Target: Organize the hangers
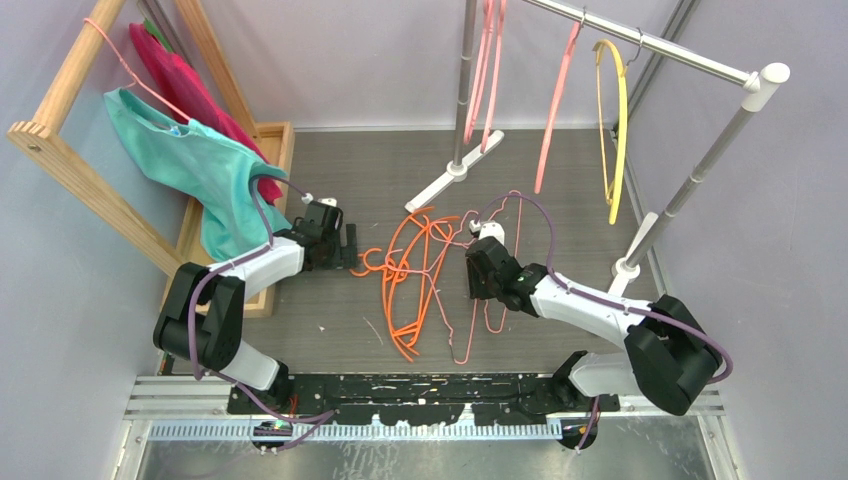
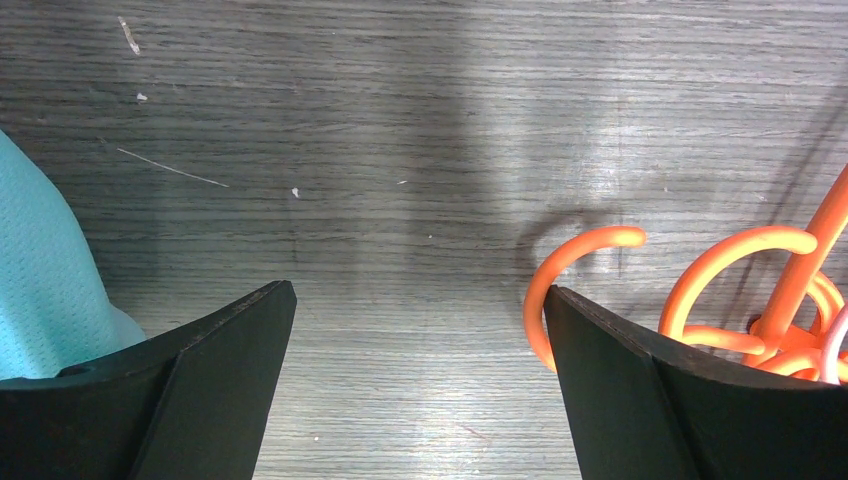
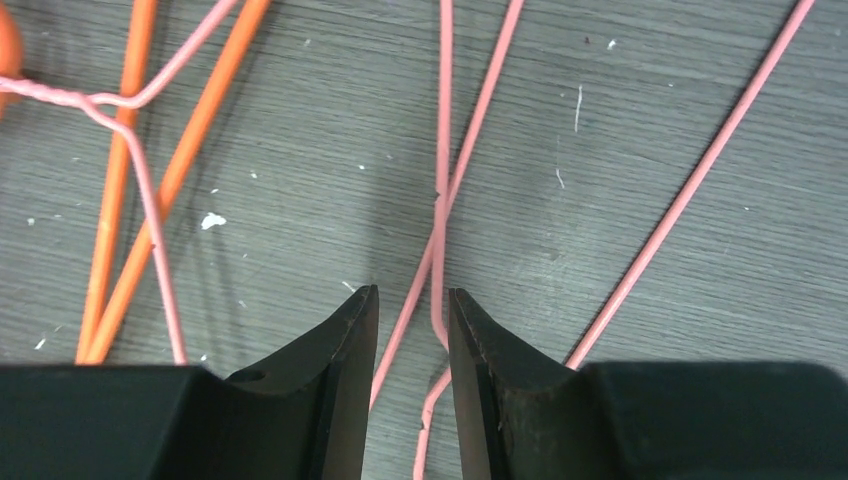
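Observation:
Several orange hangers [image 1: 400,272] lie tangled on the table, with thin pink wire hangers [image 1: 470,318] beside and partly over them. More pink hangers [image 1: 490,70] and a yellow hanger [image 1: 617,120] hang on the metal rail [image 1: 660,45]. My left gripper [image 1: 348,250] is open and empty just left of the pile; in the left wrist view [image 2: 419,290] an orange hook [image 2: 570,250] lies by its right finger. My right gripper [image 1: 473,282] is low over the pink hangers. In the right wrist view [image 3: 413,292] its jaws stand close together on either side of a pink wire [image 3: 441,240], not pressing it.
A wooden rack [image 1: 60,120] at the left carries a teal cloth [image 1: 200,170] on a pink hanger and a red cloth [image 1: 190,90]. The teal cloth also shows in the left wrist view [image 2: 40,290]. The rail's feet [image 1: 455,175] and post [image 1: 690,190] stand on the table.

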Motion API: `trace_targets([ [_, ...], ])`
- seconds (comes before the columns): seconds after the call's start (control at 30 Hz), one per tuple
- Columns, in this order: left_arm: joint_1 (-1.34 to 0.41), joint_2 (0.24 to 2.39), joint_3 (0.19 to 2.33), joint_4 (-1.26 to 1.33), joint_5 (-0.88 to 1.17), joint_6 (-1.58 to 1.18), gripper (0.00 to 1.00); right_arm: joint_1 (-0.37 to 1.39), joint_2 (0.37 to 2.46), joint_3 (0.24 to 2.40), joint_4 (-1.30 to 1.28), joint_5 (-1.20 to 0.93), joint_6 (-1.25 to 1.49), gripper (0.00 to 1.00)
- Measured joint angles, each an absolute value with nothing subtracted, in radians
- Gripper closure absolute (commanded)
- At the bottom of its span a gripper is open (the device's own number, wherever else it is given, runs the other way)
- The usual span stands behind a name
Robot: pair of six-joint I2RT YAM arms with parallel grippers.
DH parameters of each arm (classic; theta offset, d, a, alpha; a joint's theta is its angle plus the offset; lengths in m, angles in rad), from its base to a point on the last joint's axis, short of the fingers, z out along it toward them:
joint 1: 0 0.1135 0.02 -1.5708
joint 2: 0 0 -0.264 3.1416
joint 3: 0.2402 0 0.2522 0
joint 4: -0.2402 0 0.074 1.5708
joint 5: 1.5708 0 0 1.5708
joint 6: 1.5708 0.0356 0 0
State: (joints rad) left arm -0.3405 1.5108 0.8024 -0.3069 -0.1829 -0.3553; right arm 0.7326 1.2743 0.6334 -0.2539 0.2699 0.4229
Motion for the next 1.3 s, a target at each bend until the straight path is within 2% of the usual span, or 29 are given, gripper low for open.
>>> trace_targets([
  [0.23,-0.34,1.511,0.802,-0.307,-0.183,-0.355,0.02,0.732,1.318,0.596,-0.223,0.293,0.445,0.64],
  [0.3,-0.34,1.511,0.802,-0.307,-0.183,-0.356,0.02,0.732,1.336,0.585,-0.213,0.294,0.452,0.71],
  [0.37,-0.34,1.511,0.802,-0.307,-0.183,-0.355,0.02,0.732,1.338,0.571,-0.204,0.295,0.456,0.83],
  [0.57,-0.34,1.511,0.802,-0.307,-0.183,-0.356,0.02,0.731,1.323,0.554,-0.181,0.296,0.478,0.99],
  [0.87,-0.34,1.511,0.802,-0.308,-0.183,-0.355,0.02,0.732,1.197,0.557,-0.254,0.267,0.479,0.99],
  [1.1,-0.34,1.511,0.802,-0.308,-0.183,-0.355,0.02,0.744,1.044,0.622,-0.281,0.151,0.485,0.99],
  [1.3,-0.34,1.511,0.802,-0.308,-0.182,-0.355,0.02,0.744,1.06,0.621,-0.243,0.071,0.489,0.99],
])
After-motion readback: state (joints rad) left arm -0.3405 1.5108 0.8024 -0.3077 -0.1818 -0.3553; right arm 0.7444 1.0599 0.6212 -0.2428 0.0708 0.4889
